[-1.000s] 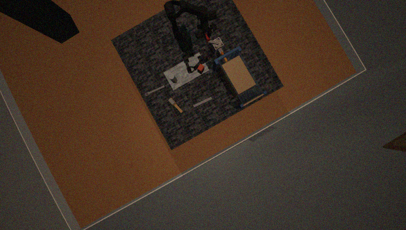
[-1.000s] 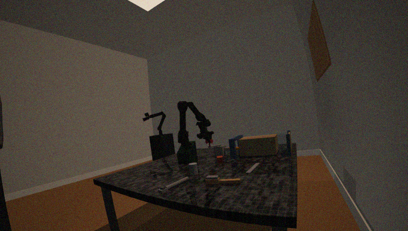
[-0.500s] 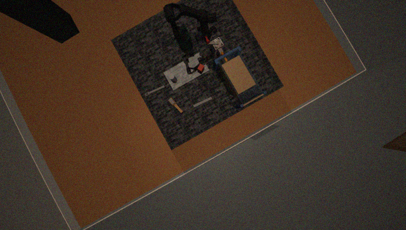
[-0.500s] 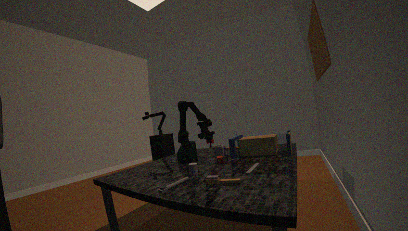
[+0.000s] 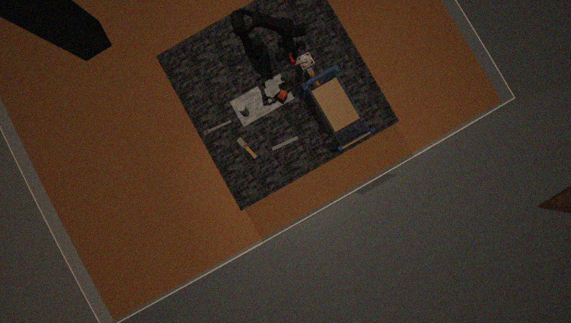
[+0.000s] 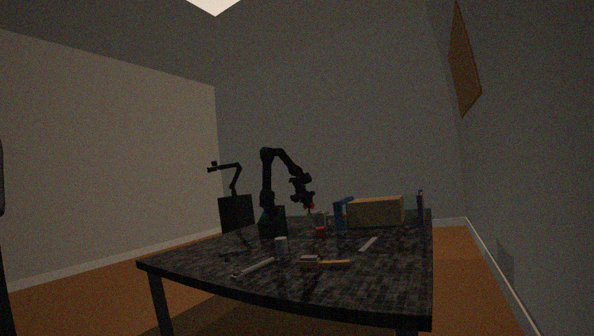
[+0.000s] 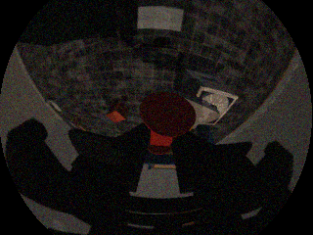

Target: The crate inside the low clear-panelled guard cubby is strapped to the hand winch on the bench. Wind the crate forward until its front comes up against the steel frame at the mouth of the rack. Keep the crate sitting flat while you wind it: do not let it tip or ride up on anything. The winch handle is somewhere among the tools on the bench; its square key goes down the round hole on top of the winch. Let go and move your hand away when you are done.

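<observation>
My gripper [image 5: 292,56] [image 6: 308,205] [image 7: 160,122] is shut on the red knob of the winch handle [image 5: 299,62] [image 7: 205,111]. The handle's pale arm runs sideways from the knob to the top of the winch [image 5: 312,60] [image 6: 320,220] [image 7: 233,101]. Its square key is hidden. An orange strap [image 5: 313,75] runs from the winch toward the blue steel frame [image 5: 338,70] [image 6: 338,216]. The tan crate [image 5: 335,104] [image 6: 375,212] sits flat behind that frame. A narrow dark strip shows between them from above; contact cannot be told.
An orange-red block [image 5: 282,95] [image 6: 319,229] lies near the winch. A pale cylinder [image 6: 281,245], a long pale tool [image 5: 219,126] [image 6: 255,267], a yellow-handled brush [image 5: 250,152] [image 6: 334,262] and a flat bar [image 5: 285,142] [image 6: 368,243] are farther off. The cubby's far end is blue.
</observation>
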`<state>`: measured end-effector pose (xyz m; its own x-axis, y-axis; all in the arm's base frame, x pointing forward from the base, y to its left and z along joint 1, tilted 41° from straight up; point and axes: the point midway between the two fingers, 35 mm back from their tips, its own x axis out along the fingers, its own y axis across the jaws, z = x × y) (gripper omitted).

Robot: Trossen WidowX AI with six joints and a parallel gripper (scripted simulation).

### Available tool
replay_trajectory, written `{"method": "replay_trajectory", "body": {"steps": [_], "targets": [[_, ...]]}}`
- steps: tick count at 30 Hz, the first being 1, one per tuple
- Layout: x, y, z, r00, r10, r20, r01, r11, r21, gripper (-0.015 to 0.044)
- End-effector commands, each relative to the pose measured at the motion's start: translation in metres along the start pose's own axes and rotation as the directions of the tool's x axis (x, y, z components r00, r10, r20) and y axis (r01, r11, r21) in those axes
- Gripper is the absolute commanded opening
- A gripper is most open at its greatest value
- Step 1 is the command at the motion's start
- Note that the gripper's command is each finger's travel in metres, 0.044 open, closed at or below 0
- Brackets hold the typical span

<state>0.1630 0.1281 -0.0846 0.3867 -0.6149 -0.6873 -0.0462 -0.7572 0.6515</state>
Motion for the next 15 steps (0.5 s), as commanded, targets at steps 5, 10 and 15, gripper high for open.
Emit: {"method": "replay_trajectory", "body": {"steps": [5, 10, 15], "targets": [[0.007, 0.001, -0.014, 1.000, 0.002, -0.010, -0.001, 1.000, 0.016, 0.0000], [0.009, 0.002, -0.020, 1.000, 0.002, -0.010, -0.002, 1.000, 0.016, 0.0000], [0.012, 0.001, -0.026, 1.000, 0.002, -0.011, -0.002, 1.000, 0.016, 0.0000]]}}
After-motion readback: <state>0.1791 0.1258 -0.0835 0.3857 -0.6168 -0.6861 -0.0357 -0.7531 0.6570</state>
